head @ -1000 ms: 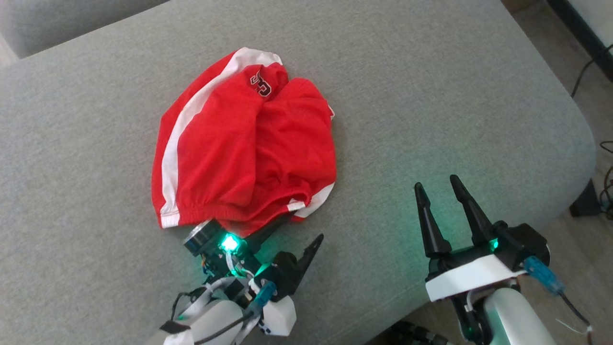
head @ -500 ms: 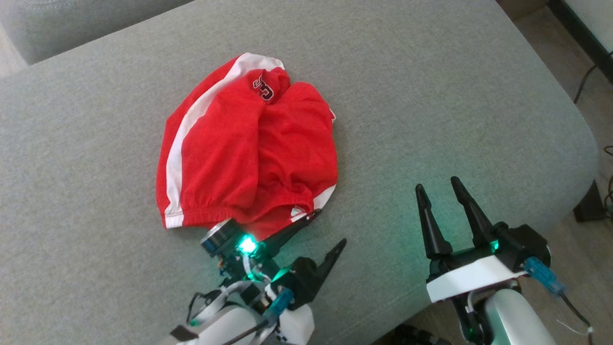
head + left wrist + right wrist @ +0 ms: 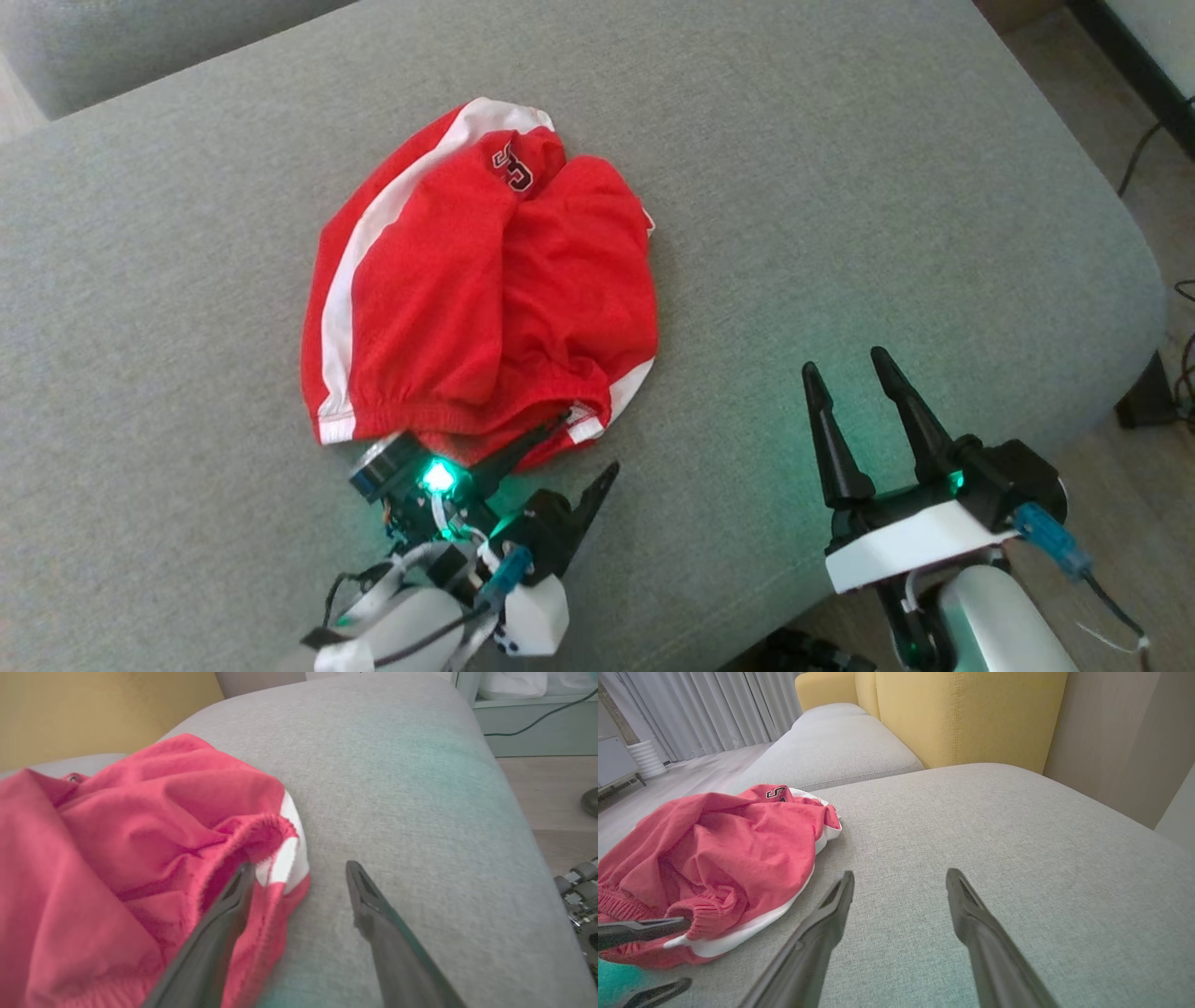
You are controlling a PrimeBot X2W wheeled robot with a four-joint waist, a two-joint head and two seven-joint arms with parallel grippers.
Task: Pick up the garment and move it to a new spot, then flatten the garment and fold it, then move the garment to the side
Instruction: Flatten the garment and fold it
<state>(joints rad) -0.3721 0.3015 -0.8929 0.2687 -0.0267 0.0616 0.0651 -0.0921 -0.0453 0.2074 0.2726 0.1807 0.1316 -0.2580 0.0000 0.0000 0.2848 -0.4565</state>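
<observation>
- Zero of the three stages look done: the red garment (image 3: 485,280) lies in a crumpled heap on the grey cushion (image 3: 887,168), not lifted, not flattened, not folded
- Your left gripper (image 3: 588,441) sits at the heap's 5 o'clock edge, jaws spread wide and nothing clamped
- One of its fingers noses against the end of the elastic waistband (image 3: 420,411), beside the white stripe (image 3: 289,856); the other lies over bare cushion on the 3 o'clock side
- Your right gripper (image 3: 844,361) hangs well apart at the garment's 4 o'clock, jaws likewise wide and holding nothing, fingers pointing to 12 o'clock above bare cushion
- By my reading you are on the approach to a grasp, and pinching that waistband corner comes next
- You have the whole job left: lift and carry to a new spot, spread flat, fold, then shift aside
- Bare cushion from the garment's 1 to 3 o'clock looks roomy enough for the new spot
</observation>
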